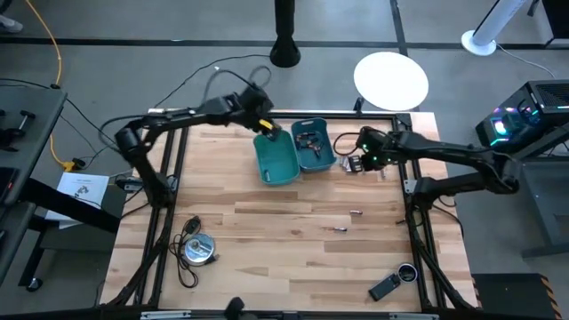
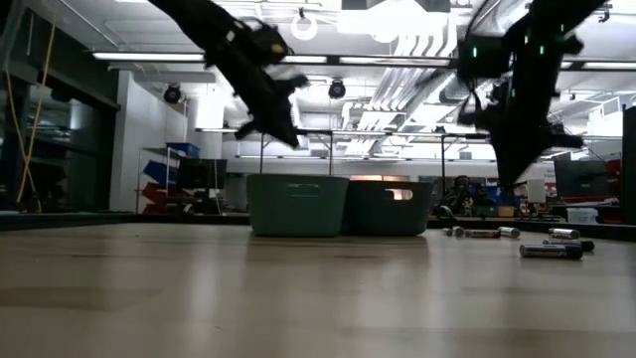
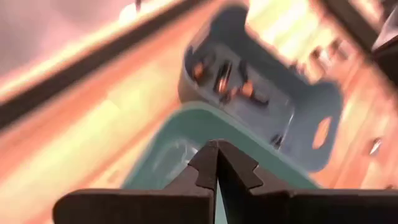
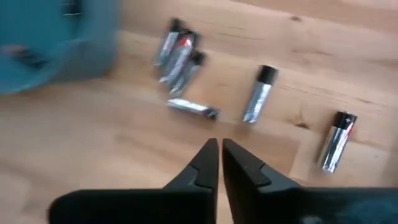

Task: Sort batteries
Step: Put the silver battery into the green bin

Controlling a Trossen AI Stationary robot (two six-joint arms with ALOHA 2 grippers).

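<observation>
Two teal bins [image 1: 293,153] side by side at table's far middle. Left gripper [image 3: 216,163] over nearer bin, fingers closed, empty. Right gripper [image 4: 219,155] closed above loose batteries [image 4: 258,94] beside bins; high and left wrist views show batteries inside farther bin.

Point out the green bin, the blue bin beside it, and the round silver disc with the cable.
green bin [image 1: 276,160]: high view, on its inside floor.
blue bin [image 1: 321,158]: high view, on its near wall.
round silver disc [image 1: 198,249]: high view, on its middle.
</observation>
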